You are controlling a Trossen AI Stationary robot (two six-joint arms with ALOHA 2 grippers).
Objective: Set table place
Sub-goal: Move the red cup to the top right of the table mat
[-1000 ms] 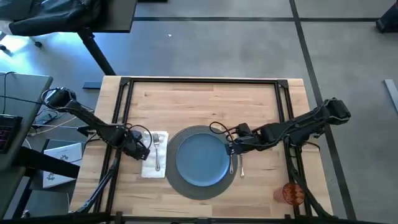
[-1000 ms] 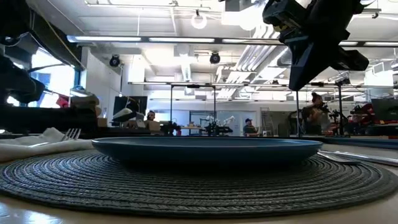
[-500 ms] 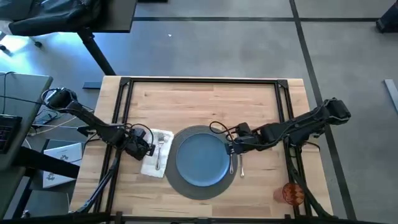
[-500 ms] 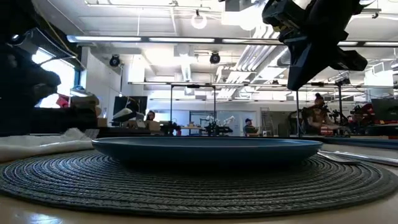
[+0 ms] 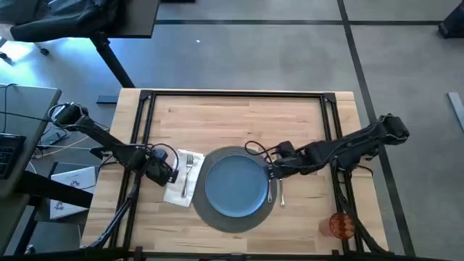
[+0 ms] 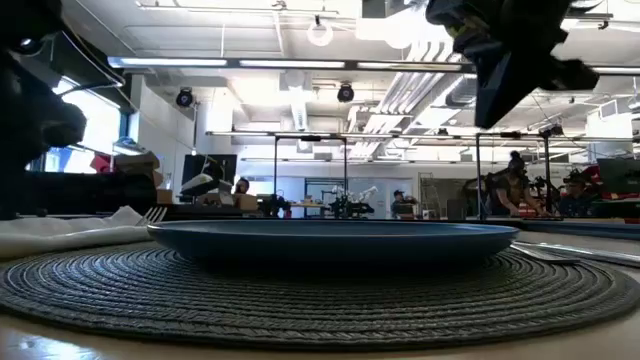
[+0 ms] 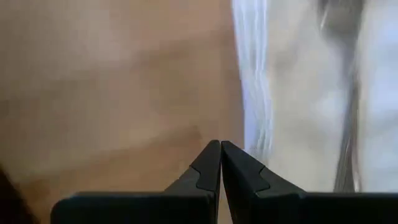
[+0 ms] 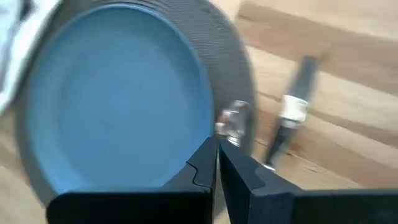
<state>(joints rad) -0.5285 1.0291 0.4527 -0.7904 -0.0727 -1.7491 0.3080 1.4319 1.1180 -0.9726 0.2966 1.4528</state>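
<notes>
On the pale wood desk [image 5: 239, 119] the left gripper [image 5: 170, 172] is seen, jaws pressed together on nothing, beside the white napkin [image 5: 181, 190] bearing a fork [image 5: 185, 176]. The blue plate [image 5: 235, 185] is centred on the woven mat [image 5: 217, 217] — the right gripper [image 5: 270, 173], jaws likewise closed and empty, is poised over a spoon [image 5: 271, 191] and knife [image 5: 280, 194]. An orange cup [image 5: 341, 225] stands at the desk's near right corner — grey floor surrounds.

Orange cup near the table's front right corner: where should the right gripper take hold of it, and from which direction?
Grip the orange cup across its side wall, coming down from above. It seems to stand upright and alone near the table edge, so nothing blocks that approach. The right gripper, now shut by the spoon, would have to open wide first.
</notes>
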